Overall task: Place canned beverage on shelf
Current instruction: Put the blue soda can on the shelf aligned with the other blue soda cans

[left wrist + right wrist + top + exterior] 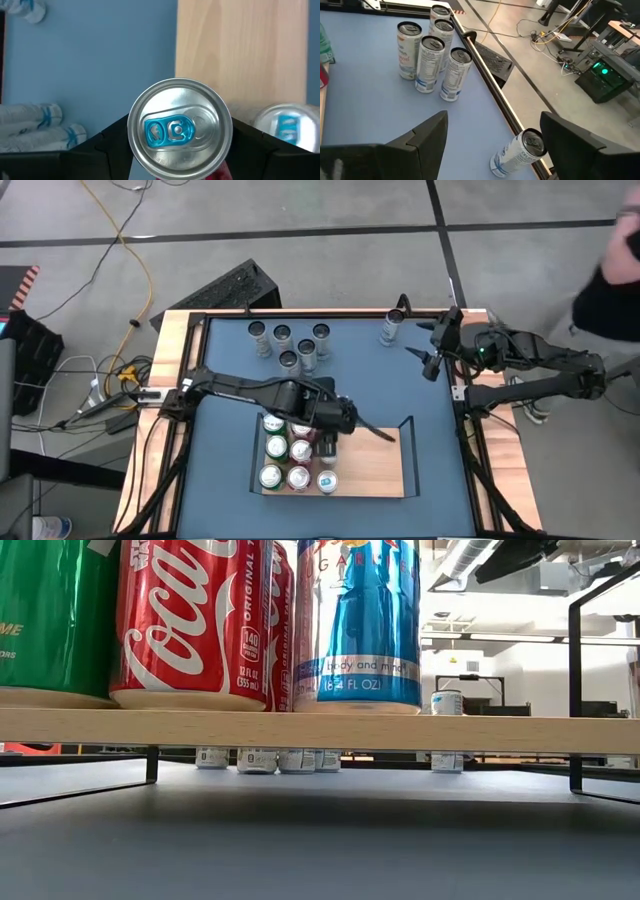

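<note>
- While the left pincer is clamped on a can over the shelf, other cans stand there.
- Far right on the surface, the right pincer is held wide.

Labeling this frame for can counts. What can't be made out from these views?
- Can in the left gripper: the high view hides it under the arm; the left wrist view shows only its top, no label.
- Cans on the shelf: the low view's top edge cuts them off.
- Loose cans at the far edge: labels too small in the high view.
- Right gripper: holds nothing.
</note>
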